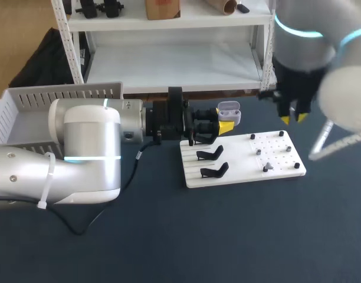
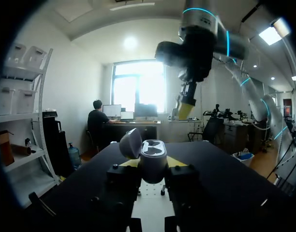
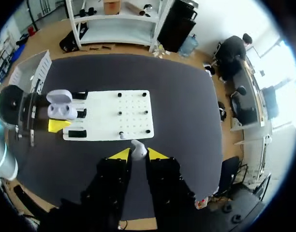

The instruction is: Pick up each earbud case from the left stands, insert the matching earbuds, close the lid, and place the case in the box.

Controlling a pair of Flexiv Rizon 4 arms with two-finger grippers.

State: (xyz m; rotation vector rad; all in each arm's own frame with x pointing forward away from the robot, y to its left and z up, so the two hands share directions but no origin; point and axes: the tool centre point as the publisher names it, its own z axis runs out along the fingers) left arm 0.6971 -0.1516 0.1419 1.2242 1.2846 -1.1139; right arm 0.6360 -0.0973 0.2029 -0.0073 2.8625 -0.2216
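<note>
While the left gripper (image 1: 225,126) pinches the open earbud case (image 1: 229,108) (lid tipped back) beside the stands (image 1: 211,154) on the white board (image 1: 242,168), the right gripper (image 3: 138,154) hangs above. Its fingertips (image 3: 121,155) clamp a white earbud (image 3: 138,148).

White earbud case (image 1: 229,109) and earbud (image 3: 138,150), white board (image 1: 275,160), yellow fingers (image 3: 120,154)

One earbud case (image 1: 229,109), lid up, over board's far left corner.
One earbud (image 3: 138,149) counted for sure, white.
One white board (image 1: 239,172), mid-table (image 1: 227,242).
Three black stands (image 1: 214,171), in row down board's left half.
Six pegs (image 1: 281,134), two columns of three on board's right half; two grey-topped, unclear whether earbuds sit there.
One slatted box (image 1: 27,100), table's far left corner.
Two arms: left arm (image 1: 86,147), right arm (image 1: 304,41).
Two grippers: left gripper (image 2: 153,166), right gripper (image 3: 138,154); four yellow tips.
</note>
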